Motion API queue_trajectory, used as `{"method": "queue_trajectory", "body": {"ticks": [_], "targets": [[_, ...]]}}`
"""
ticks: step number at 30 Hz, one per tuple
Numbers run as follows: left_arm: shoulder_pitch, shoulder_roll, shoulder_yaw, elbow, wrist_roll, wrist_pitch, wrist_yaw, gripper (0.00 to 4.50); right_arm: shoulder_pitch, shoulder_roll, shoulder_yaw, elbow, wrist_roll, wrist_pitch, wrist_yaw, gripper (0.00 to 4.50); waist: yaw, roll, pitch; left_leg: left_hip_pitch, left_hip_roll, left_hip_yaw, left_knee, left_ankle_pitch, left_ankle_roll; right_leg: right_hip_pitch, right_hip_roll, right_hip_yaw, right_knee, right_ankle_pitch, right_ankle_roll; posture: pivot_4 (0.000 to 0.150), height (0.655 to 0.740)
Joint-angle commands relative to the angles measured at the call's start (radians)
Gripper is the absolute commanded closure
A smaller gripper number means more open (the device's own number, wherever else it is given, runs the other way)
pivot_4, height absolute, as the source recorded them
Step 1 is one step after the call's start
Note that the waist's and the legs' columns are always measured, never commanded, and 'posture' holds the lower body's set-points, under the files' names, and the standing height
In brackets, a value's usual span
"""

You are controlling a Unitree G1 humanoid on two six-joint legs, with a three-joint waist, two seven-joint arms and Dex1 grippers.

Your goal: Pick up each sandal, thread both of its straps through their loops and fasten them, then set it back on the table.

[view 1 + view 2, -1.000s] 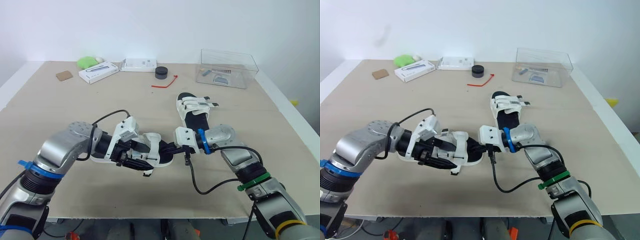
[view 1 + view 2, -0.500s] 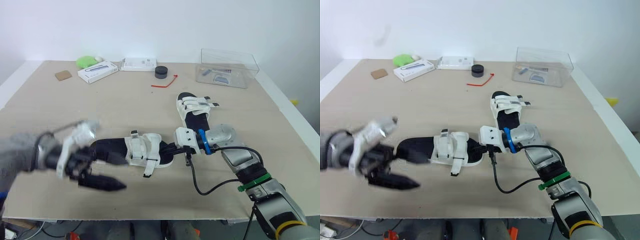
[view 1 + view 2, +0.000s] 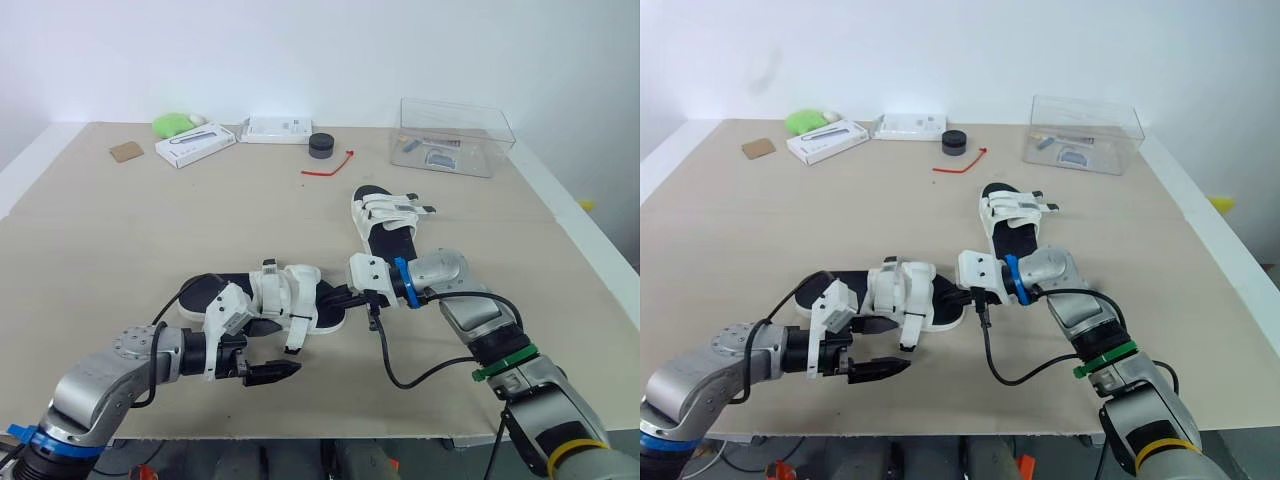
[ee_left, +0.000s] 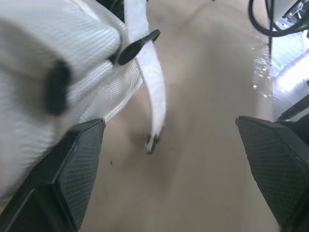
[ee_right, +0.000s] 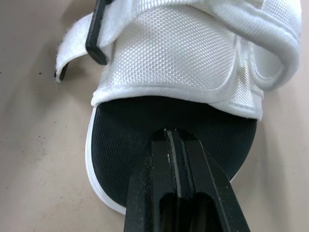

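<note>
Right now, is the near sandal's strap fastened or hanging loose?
Loose. One white strap trails off the side of the near sandal, its tip down on the table.

White mesh-weave straps, black footbed, white sole edge on near sandal (image 3: 270, 300) and far sandal (image 3: 385, 215). Beige table (image 3: 120, 230). Green lump (image 3: 172, 124), red tie (image 3: 330, 168), black puck (image 3: 321, 144), brown square (image 3: 127, 151).

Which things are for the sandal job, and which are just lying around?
For the job: near white-strapped black-soled sandal, far matching sandal, left gripper, right gripper.
Just lying about: clear plastic box, small black round disc, red tie, slanted white box, flat white box, green lump, brown square.
</note>
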Motion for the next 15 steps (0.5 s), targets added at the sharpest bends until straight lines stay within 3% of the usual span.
{"method": "queue_trajectory", "body": {"ticks": [1, 11, 15], "targets": [[-0.039, -0.015, -0.015, 0.033, 0.028, -0.055, -0.012, 0.01, 0.034, -0.005, 0.046, 0.05, -0.068, 0.018, -0.006, 4.5, 0.0, 0.0, 0.0, 0.0, 0.0, 0.0, 0.0, 0.0, 0.0, 0.0, 0.0, 0.0, 0.0, 0.0, 0.0, 0.15, 0.74], [-0.105, -0.005, -0.054, 0.095, 0.043, -0.062, -0.104, 0.01, 0.053, -0.012, 0.042, 0.032, -0.07, 0.021, -0.011, 4.5, 0.001, 0.0, 0.0, 0.0, 0.0, 0.0, 0.001, 0.001, 0.001, 0.001, 0.0, 0.0, 0.0, 0.0, 0.001, 0.15, 0.74], [-0.112, -0.012, -0.063, 0.101, 0.033, -0.057, -0.123, 1.65, 0.066, -0.017, 0.043, 0.014, -0.07, 0.028, -0.013, 4.5, 0.0, 0.0, 0.0, 0.0, 0.0, 0.0, 0.001, 0.0, 0.001, 0.0, 0.0, 0.0, 0.0, 0.0, 0.001, 0.15, 0.74]]}}
